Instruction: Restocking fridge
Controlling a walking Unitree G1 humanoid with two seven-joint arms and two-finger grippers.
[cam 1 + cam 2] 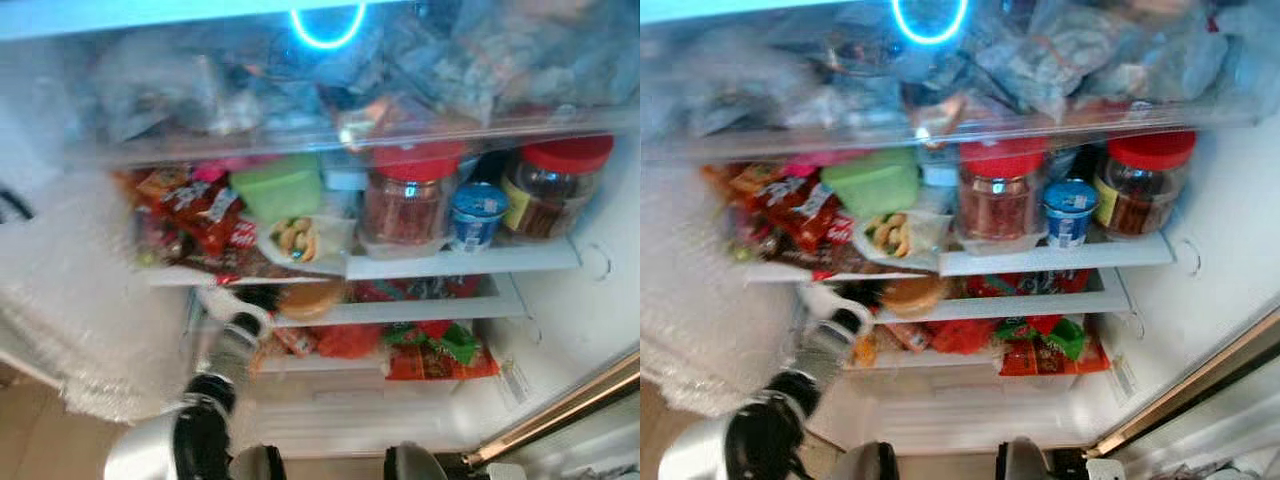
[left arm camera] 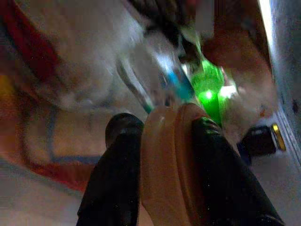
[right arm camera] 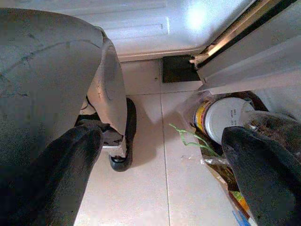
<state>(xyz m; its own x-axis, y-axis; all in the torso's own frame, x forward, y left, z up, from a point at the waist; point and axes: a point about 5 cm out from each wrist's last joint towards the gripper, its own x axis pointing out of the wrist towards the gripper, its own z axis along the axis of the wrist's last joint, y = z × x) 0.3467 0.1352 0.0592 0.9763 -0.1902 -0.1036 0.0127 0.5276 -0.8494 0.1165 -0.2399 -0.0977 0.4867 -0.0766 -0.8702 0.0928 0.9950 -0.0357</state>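
The fridge stands open before me, its shelves (image 1: 460, 262) crowded. My left arm reaches onto the second shelf, under the red snack packets (image 1: 200, 215). There my left gripper (image 1: 268, 303) is shut on a tan round item (image 1: 312, 298), seen edge-on between the black fingers (image 2: 117, 174) in the left wrist view as tan round item (image 2: 167, 165). The picture is blurred. My right gripper (image 3: 162, 160) hangs low over the floor, open, with nothing between its fingers.
Two red-lidded jars (image 1: 408, 200) and a blue-white cup (image 1: 476, 215) stand on the upper shelf beside a green box (image 1: 278, 185). Red and green packets (image 1: 435, 350) lie lower down. The door edge (image 1: 560, 410) runs at the right. A white tub (image 3: 223, 117) sits on the tiled floor.
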